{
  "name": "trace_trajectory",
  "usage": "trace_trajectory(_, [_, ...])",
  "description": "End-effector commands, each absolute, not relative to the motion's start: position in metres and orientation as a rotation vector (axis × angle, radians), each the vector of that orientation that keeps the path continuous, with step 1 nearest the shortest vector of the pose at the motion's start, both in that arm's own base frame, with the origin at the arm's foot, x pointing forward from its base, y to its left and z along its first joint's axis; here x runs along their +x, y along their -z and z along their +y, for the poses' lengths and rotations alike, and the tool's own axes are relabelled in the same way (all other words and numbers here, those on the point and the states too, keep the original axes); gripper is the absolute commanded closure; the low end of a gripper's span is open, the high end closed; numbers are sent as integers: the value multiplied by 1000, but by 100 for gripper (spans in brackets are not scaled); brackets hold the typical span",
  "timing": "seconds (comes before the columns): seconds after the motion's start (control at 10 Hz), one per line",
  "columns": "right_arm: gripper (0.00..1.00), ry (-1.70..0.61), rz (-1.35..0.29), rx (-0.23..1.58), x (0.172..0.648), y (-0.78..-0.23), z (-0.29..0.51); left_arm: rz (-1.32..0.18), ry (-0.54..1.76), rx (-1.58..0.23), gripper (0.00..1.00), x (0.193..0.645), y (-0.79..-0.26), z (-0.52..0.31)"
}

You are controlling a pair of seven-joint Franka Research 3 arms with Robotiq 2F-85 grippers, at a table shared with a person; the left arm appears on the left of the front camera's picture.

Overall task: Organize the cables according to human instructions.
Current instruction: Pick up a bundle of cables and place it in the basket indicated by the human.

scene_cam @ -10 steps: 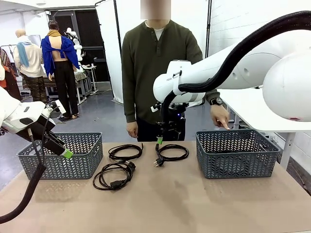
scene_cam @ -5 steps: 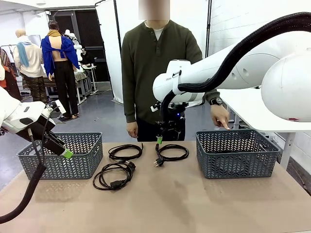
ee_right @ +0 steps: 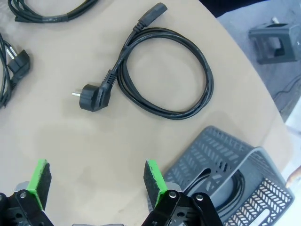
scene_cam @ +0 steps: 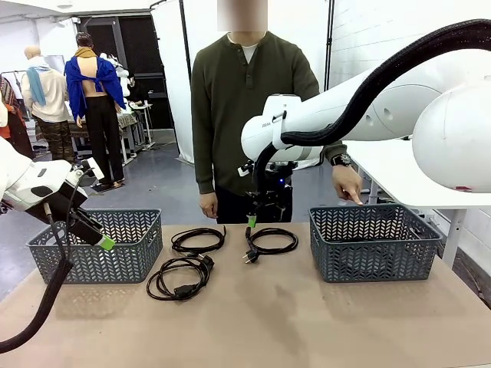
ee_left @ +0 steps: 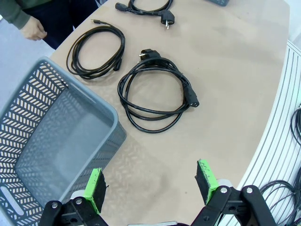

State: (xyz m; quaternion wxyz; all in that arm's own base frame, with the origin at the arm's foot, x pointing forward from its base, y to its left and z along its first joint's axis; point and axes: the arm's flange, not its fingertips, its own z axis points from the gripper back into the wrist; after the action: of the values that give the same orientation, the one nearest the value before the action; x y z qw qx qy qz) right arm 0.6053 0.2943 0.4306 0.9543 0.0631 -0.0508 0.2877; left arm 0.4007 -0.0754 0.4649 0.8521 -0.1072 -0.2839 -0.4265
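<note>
The right gripper (ee_right: 96,179) was held wide open, a looped cable (ee_right: 164,70) laid just ahead, a cord (ee_right: 241,188) spotted inside the grey basket (ee_right: 225,146) beside it. The left gripper (ee_left: 150,181) was spread too, second basket (ee_left: 28,108) alongside.

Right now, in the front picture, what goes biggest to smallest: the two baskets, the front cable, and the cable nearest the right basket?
1. Tied: left basket and right basket look alike.
2. Then the front cable, though it lies nearer the camera, so unsure.
3. Last, the cable nearest the right basket.
</note>
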Motion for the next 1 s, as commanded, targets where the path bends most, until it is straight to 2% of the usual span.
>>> trace_trajectory(0.0, [0,-590,-108,125,602,-430,290,-605,901,-240,0,402,-464,-73])
trace_trajectory(0.5, [0,-454,-88,75,641,-427,311,-605,901,-240,0,402,-464,-73])
trace_trajectory(0.9, [0,-351,-73,79,671,-402,327,-605,901,-240,0,402,-464,-73])
